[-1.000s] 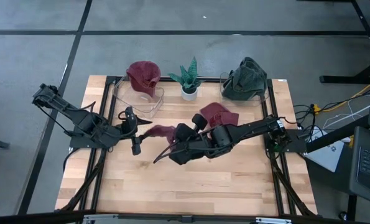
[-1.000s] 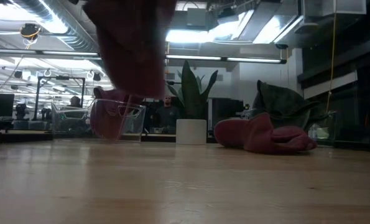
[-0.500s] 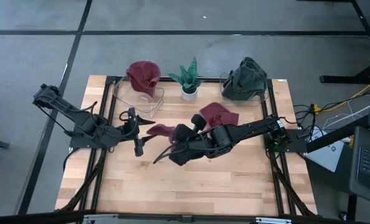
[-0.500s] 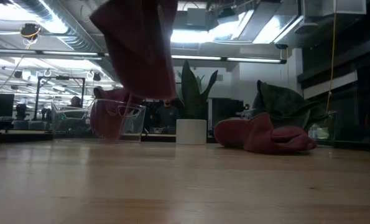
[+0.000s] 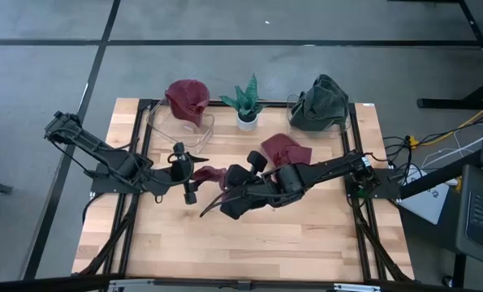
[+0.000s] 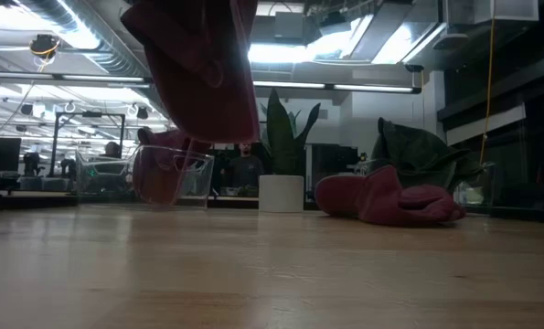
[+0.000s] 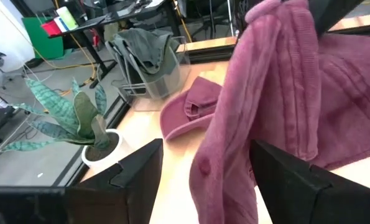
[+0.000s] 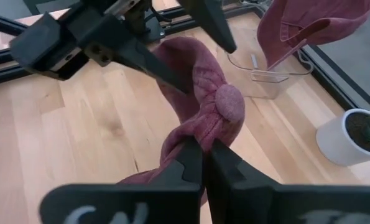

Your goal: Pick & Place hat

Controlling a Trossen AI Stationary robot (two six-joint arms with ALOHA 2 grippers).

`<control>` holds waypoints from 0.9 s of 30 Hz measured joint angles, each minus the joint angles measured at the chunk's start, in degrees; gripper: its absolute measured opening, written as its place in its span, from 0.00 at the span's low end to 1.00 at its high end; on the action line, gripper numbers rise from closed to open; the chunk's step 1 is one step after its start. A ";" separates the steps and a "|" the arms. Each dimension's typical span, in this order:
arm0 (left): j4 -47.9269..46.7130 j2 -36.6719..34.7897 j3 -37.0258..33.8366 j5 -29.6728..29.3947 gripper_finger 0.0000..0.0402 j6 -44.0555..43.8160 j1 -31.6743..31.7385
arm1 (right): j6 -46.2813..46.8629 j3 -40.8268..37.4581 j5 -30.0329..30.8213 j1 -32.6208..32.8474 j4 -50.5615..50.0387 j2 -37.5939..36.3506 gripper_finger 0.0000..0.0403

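Note:
A maroon hat (image 5: 211, 173) hangs over the middle of the table, bunched up, its top button (image 8: 229, 103) facing my right wrist camera. My right gripper (image 8: 201, 155) is shut on it, coming in from the table's right. My left gripper (image 5: 194, 174) comes in from the left and is open. Its two fingers (image 7: 130, 177) stand on either side of the hanging hat (image 7: 265, 106). In the low view the hat (image 6: 198, 73) hangs well above the tabletop. My right gripper pinches a gathered fold of the hat's cloth (image 8: 183, 138) between its two fingertips, just below the button, slanting down from the table's right. The hat is lifted clear of the table and droops slack around the fingers. My left gripper: I cannot tell whether its fingers touch the hat.
A second maroon hat (image 5: 286, 150) lies on the table behind the arms. At the far edge a clear bin (image 5: 194, 130) carries another maroon hat (image 5: 186, 99), a potted plant (image 5: 247, 105) stands in the middle, and a green hat (image 5: 318, 101) sits at the right. The near half of the table (image 5: 249, 243) is bare wood.
My left gripper has moved toward the table's right and slightly down, up to the hanging hat, and its fingers now stand on either side of it. My right gripper has kept still. The hat's loose left end has drawn in toward the right gripper.

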 joint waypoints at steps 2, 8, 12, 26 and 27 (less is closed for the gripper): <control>0.85 0.03 0.00 0.01 0.58 0.01 0.25 | -0.14 0.00 -0.74 0.00 0.02 0.00 0.00; 5.38 -0.05 0.00 0.85 0.55 0.04 0.63 | -1.39 0.00 -1.33 0.02 0.73 0.00 0.00; 6.14 -0.05 0.00 2.46 0.47 0.06 0.61 | -1.70 0.00 -1.35 0.02 0.70 -0.02 0.00; 5.92 -0.13 0.00 3.86 0.01 -0.01 0.61 | -4.40 0.00 -5.67 0.05 1.94 -0.02 0.12; 5.73 -0.43 0.00 3.75 0.01 -0.25 0.61 | -4.36 0.00 -5.74 0.20 1.92 -0.02 0.14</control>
